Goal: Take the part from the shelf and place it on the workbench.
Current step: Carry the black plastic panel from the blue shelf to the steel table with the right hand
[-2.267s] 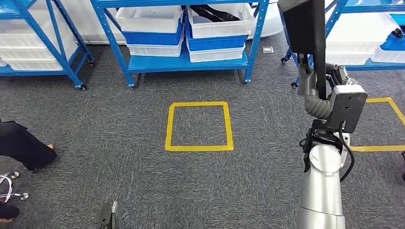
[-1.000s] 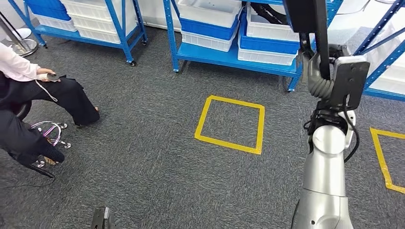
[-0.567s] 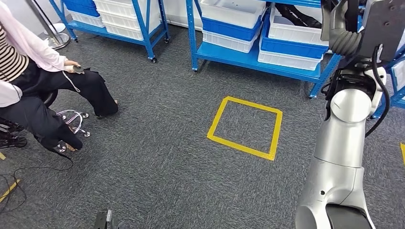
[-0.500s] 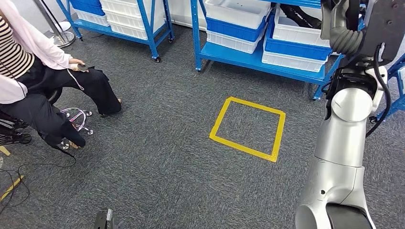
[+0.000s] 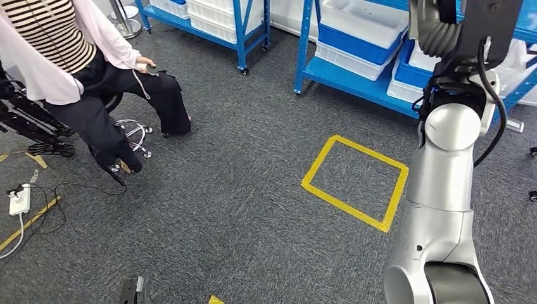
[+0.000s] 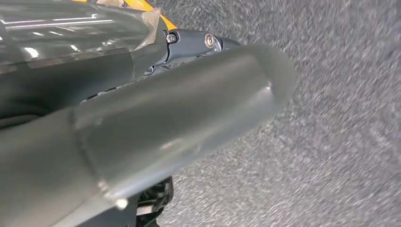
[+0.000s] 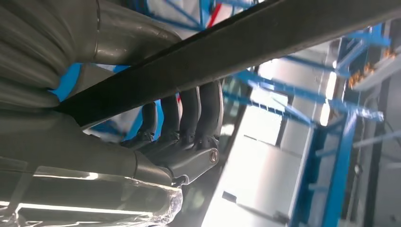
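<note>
Your right hand (image 7: pixel 179 127) had its dark fingers (image 7: pixel 189 113) curled around a long black part (image 7: pixel 265 42), which ran across the right wrist view. Your left hand (image 6: pixel 156 123) hung over the carpet; its fingers could not be judged. You were mid-carry, the blue shelf (image 5: pixel 354 79) far right. No counter was visible; the next move probably called for walking to it.

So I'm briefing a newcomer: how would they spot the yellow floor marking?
Start at the blue shelf rack with its white and blue bins. On the grey carpet just in front lies the yellow tape square, an empty outline, left of the robot's silver right arm.
</note>
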You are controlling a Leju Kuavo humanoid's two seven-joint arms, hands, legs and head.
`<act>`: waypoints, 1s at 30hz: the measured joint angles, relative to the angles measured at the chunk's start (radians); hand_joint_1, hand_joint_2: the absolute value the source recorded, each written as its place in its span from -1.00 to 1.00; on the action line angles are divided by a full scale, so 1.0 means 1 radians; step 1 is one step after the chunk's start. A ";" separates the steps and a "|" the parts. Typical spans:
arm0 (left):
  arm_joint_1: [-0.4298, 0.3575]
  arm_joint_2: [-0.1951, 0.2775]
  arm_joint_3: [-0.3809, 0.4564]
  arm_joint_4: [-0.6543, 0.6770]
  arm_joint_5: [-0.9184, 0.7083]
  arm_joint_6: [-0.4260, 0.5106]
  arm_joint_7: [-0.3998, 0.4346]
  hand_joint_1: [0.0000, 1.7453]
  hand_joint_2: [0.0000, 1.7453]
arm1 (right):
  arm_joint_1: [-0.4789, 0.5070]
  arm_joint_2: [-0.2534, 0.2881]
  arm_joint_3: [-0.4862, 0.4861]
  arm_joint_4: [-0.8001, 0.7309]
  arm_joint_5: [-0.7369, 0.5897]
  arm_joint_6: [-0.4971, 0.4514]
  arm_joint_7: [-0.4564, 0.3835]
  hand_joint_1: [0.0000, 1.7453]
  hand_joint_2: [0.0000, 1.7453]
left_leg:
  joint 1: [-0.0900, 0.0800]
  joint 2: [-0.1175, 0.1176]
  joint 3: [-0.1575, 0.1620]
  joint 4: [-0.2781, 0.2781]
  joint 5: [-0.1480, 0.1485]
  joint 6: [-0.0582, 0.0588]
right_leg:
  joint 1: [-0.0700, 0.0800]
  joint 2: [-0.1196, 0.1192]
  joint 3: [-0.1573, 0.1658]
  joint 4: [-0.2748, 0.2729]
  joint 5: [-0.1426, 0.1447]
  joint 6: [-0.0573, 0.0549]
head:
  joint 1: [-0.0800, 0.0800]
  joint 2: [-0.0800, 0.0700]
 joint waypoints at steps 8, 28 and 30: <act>-0.010 0.000 0.001 0.000 -0.017 0.005 0.012 -1.00 -1.00 | -0.037 0.115 0.040 0.134 -0.009 -0.001 0.000 1.00 1.00 | 0.003 -0.091 -0.017 0.028 -0.008 -0.025 | -0.010 0.068 0.085 -0.220 0.117 0.020 | -0.001 0.000; -0.028 0.000 0.023 0.000 -0.018 0.025 0.015 -1.00 -1.00 | -0.104 0.237 0.414 0.363 -0.534 -0.180 0.013 1.00 1.00 | 0.015 0.030 -0.013 0.012 0.004 -0.028 | 0.000 -0.042 0.072 -0.160 0.060 0.006 | -0.004 0.000; -0.029 0.000 0.039 0.000 -0.004 0.025 0.006 -1.00 -1.00 | -0.127 0.235 0.492 0.380 -0.609 -0.207 0.011 1.00 1.00 | 0.013 0.007 -0.013 0.011 0.004 -0.019 | 0.002 -0.003 0.006 -0.023 0.010 -0.005 | -0.001 0.000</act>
